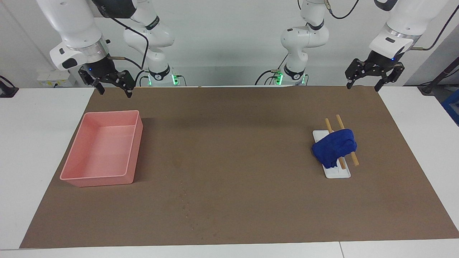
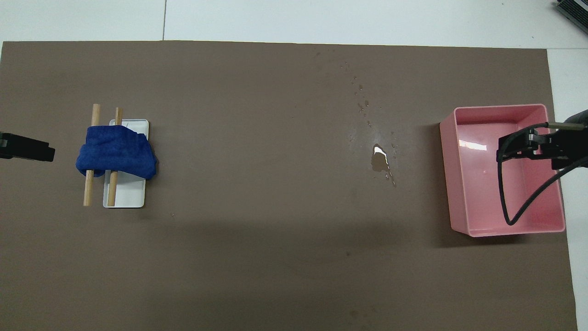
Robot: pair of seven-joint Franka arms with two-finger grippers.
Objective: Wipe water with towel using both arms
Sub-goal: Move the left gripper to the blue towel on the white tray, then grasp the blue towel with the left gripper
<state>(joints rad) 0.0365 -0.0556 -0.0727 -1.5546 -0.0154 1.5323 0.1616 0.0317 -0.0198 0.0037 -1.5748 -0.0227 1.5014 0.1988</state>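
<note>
The towel point(image 1: 335, 148) point(image 2: 117, 151) is a royal-blue wad draped over two wooden sticks point(image 1: 339, 122) point(image 2: 95, 115) that lie across a small white tray point(image 1: 340, 173) point(image 2: 126, 195), toward the left arm's end of the table. The water point(image 2: 379, 161) point(image 1: 177, 161) is a small puddle with a trail of droplets on the brown mat, between the towel and the pink tub. My left gripper point(image 1: 363, 87) point(image 2: 27, 151) hangs open in the air over the towel's end of the mat, well apart from the towel. My right gripper point(image 1: 114, 92) point(image 2: 528, 147) hangs open and empty over the tub's end of the mat.
A pink rectangular tub point(image 1: 96, 181) point(image 2: 498, 110) stands toward the right arm's end, with nothing in it. The brown mat point(image 1: 233, 125) point(image 2: 229, 253) covers most of the white table. Black cable loops point(image 2: 503, 193) hang from the right wrist.
</note>
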